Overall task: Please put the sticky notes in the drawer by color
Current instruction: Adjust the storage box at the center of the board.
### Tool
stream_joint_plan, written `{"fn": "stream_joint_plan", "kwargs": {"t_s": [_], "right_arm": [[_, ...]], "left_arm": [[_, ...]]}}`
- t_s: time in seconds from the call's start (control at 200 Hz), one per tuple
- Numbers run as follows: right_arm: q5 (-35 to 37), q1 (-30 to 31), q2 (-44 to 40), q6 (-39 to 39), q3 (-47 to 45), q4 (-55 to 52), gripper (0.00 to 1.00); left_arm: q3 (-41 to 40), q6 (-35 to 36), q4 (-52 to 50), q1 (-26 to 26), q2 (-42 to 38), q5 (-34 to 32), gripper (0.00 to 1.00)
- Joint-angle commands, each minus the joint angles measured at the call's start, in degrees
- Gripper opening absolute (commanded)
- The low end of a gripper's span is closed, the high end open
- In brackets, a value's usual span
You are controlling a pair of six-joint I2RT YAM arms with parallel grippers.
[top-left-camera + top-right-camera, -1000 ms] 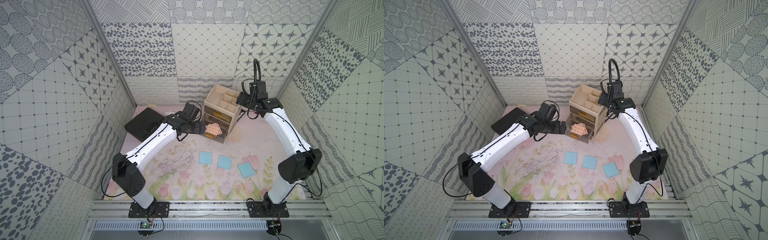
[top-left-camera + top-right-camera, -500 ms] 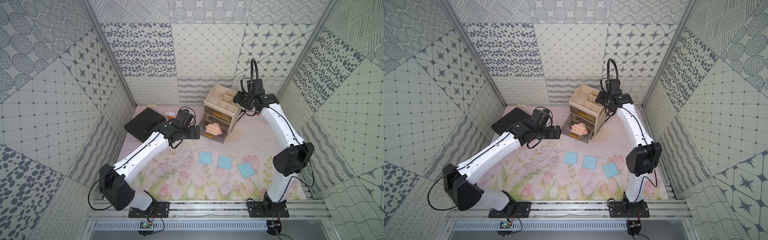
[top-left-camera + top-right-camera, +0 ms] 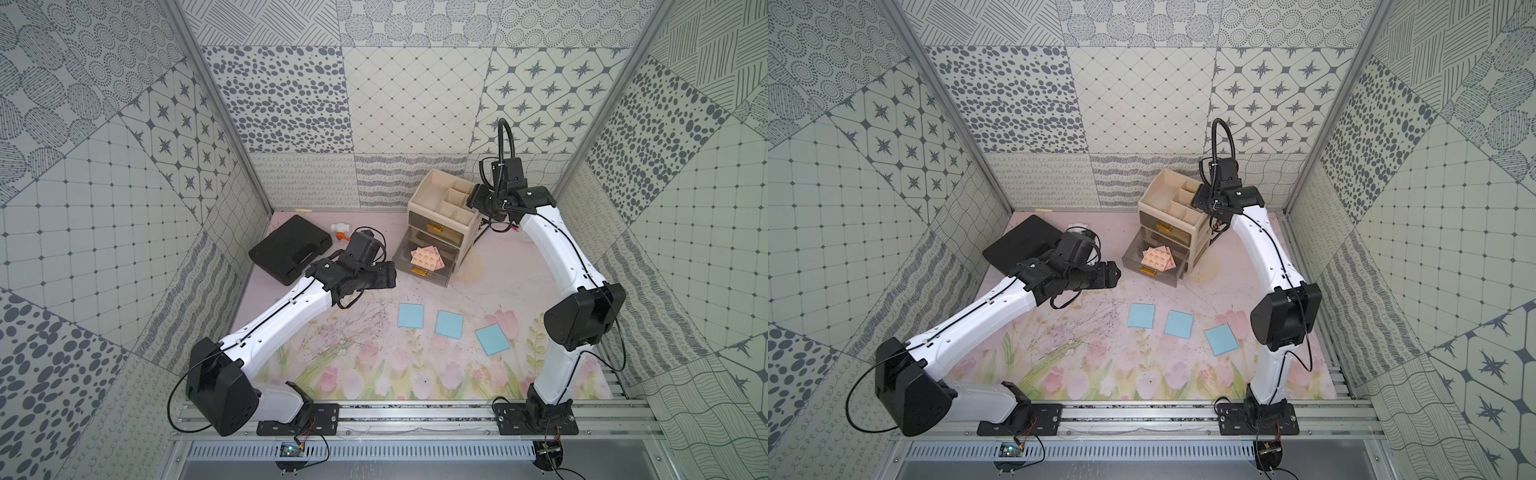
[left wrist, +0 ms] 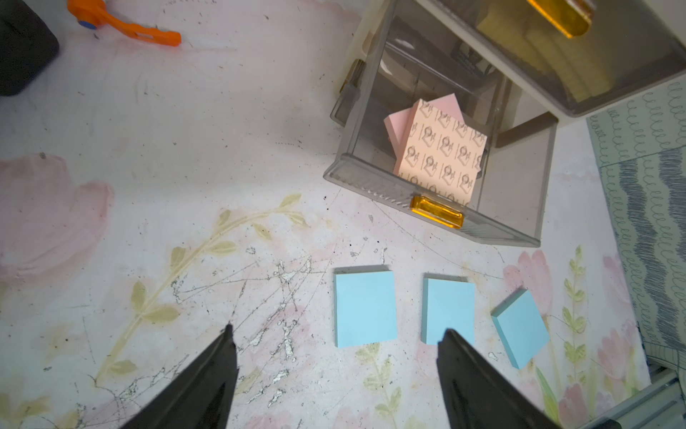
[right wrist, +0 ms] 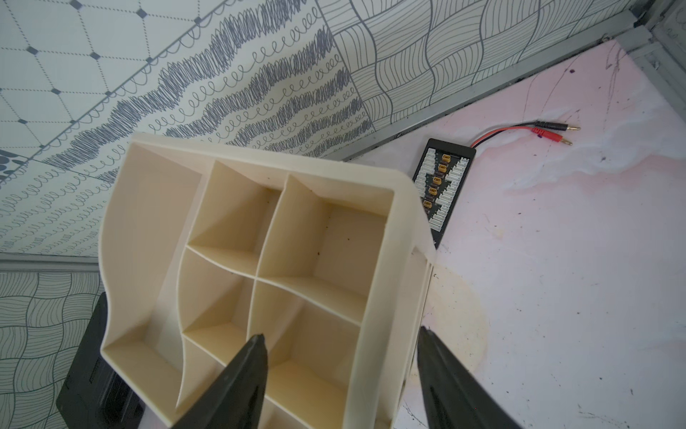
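The left tool (image 4: 337,328) hangs released and empty above three blue sticky notes (image 4: 365,308) that lie in a row mid-worktop. Pink sticky notes (image 4: 440,156) sit in the pulled-out bottom drawer (image 4: 371,184) near the back edge, and this wrist view shows their printed pattern. The right tool (image 5: 341,332), jaws apart and holding nothing, straddles the organizer (image 5: 382,297) wall. Its wrist view shows a circuit board (image 5: 443,185) behind.

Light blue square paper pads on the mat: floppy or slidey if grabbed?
Probably stiff: the light blue square paper pads show side thickness, like stacks. Being small paper, one would likely slide when pushed. Lying flat, they look hard to pinch.
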Motion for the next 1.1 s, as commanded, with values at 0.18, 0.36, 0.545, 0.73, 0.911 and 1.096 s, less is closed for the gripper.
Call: {"fn": "stream_joint_plan", "kwargs": {"t_s": [0.18, 0.36, 0.545, 0.73, 0.911, 1.096], "right_arm": [[-0.37, -0.22, 6.35, -1.24, 7.35, -3.96, 0.67], [0.0, 0.03, 6.05, -1.38, 5.94, -4.37, 0.62], [0.99, -0.04, 6.34, -2.12, 4.52, -3.92, 0.57], [-0.39, -0.13, 8.57, -2.87, 7.02, -5.43, 0.27], [-1.37, -0.13, 10.0, -4.22, 10.85, -8.69, 0.09], [-2.88, -0.05, 11.69, -6.58, 17.31, -14.7, 0.0]], "left_arm": [[-1.36, -3.35, 4.39, 0.85, -1.42, 2.51, 0.86], [-1.7, -3.39, 4.72, 1.03, -1.51, 2.53, 0.86], [-1.93, -3.52, 5.09, 1.2, -1.22, 2.92, 0.86], [-2.45, -3.98, 4.75, 1.2, -1.39, 3.17, 0.86], [-3.97, -4.96, 5.06, 1.2, -2.31, 3.48, 0.86], [-5.08, -6.31, 4.77, 1.2, -2.77, 4.55, 0.86]]}}
